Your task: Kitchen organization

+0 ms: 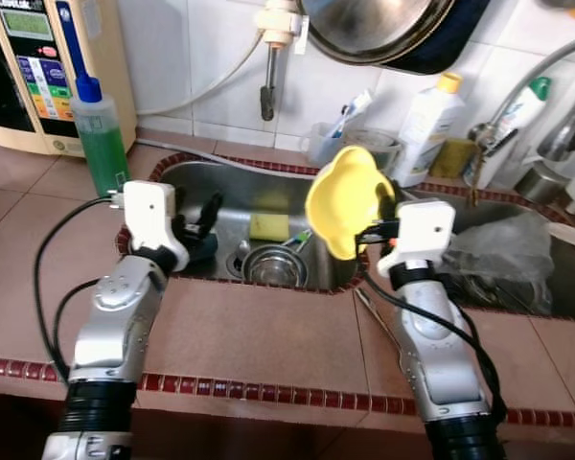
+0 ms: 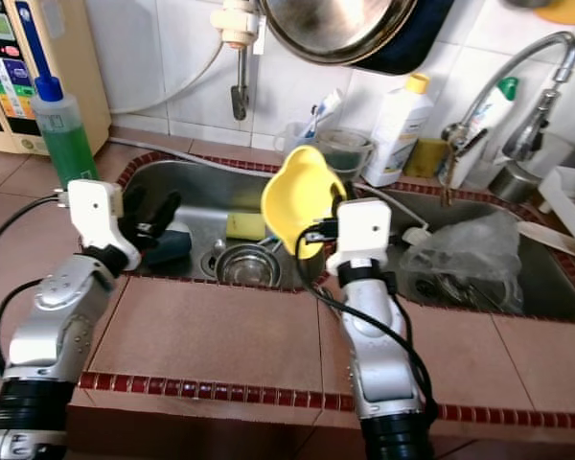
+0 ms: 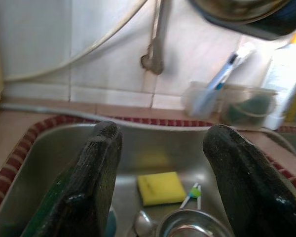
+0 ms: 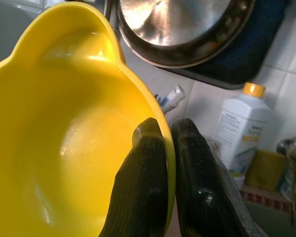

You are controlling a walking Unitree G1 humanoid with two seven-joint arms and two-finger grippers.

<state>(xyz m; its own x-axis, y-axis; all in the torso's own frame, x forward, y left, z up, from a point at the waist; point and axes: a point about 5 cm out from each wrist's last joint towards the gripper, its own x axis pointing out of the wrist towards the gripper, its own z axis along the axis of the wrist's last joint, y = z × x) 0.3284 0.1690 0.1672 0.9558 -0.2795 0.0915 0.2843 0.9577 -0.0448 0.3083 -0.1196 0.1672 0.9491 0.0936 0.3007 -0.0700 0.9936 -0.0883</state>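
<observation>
Nearest is the tiled counter (image 1: 268, 335), with both silver arms reaching over its edge toward the sink (image 1: 220, 192). The right gripper (image 4: 168, 143) has its two black fingers pressed together on the rim of a yellow bowl (image 1: 343, 201), one finger inside and one outside, and holds the bowl tipped on its side above the divider between the two basins. The left gripper (image 3: 160, 163) hangs over the left basin with its fingers spread wide and nothing between them. Below it, on the basin floor, lie a small steel bowl (image 1: 273, 264), a yellow sponge (image 3: 161, 187) and a spoon. In the right basin there is a crumpled clear plastic bag (image 1: 503, 249). Farther back, a green soap bottle (image 1: 98, 134) stands on the counter's left, a white bottle (image 1: 426, 120) and a plastic cup of brushes sit along the wall, and a big steel pan (image 2: 340, 24) hangs overhead. The grip is thin: only the rim is pinched, so the bowl could swing or slip and drop onto the steel bowl below. Lifting it higher risks knocking the hanging pan.
</observation>
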